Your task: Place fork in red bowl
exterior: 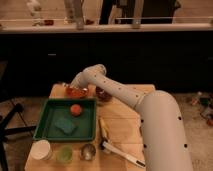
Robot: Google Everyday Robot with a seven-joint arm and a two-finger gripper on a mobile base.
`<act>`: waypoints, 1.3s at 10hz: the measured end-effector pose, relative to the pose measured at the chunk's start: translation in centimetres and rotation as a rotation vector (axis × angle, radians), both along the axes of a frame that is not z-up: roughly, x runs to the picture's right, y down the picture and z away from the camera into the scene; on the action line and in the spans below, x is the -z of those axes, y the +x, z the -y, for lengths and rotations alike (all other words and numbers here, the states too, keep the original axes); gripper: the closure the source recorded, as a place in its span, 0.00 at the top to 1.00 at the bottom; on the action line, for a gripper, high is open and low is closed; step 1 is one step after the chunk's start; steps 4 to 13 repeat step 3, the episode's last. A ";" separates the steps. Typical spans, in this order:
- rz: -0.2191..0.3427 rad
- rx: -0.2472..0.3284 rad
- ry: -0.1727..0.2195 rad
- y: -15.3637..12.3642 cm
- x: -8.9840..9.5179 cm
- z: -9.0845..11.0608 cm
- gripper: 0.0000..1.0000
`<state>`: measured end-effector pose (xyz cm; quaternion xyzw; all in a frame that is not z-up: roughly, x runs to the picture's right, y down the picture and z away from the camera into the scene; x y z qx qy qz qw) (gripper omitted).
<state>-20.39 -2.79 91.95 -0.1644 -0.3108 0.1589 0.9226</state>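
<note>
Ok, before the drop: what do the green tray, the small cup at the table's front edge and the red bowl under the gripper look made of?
Green tray: likely plastic, with an even matte color and molded rim. Small cup: probably metal, grey with a shiny rim. Red bowl: possibly plastic or glazed ceramic, its glossy orange inside leaves that open. The gripper sits right over the bowl at the table's far left.
</note>
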 end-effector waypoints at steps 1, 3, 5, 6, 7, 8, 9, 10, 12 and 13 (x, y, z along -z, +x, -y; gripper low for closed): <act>0.000 -0.001 0.000 0.1 0.0 0.0 0.00; -0.001 -0.002 0.000 0.2 0.0 0.0 0.14; -0.001 -0.002 0.000 0.2 0.0 0.0 0.14; -0.001 -0.002 0.000 0.2 0.0 0.0 0.14; -0.001 -0.002 0.000 0.2 0.0 0.0 0.14; -0.001 -0.002 0.000 0.2 0.0 0.0 0.14; -0.001 -0.002 0.000 0.2 0.0 0.0 0.14; -0.001 -0.002 0.000 0.2 0.0 0.0 0.14; -0.001 -0.002 0.000 0.2 0.0 0.0 0.14; -0.001 -0.002 0.000 0.2 0.0 0.0 0.14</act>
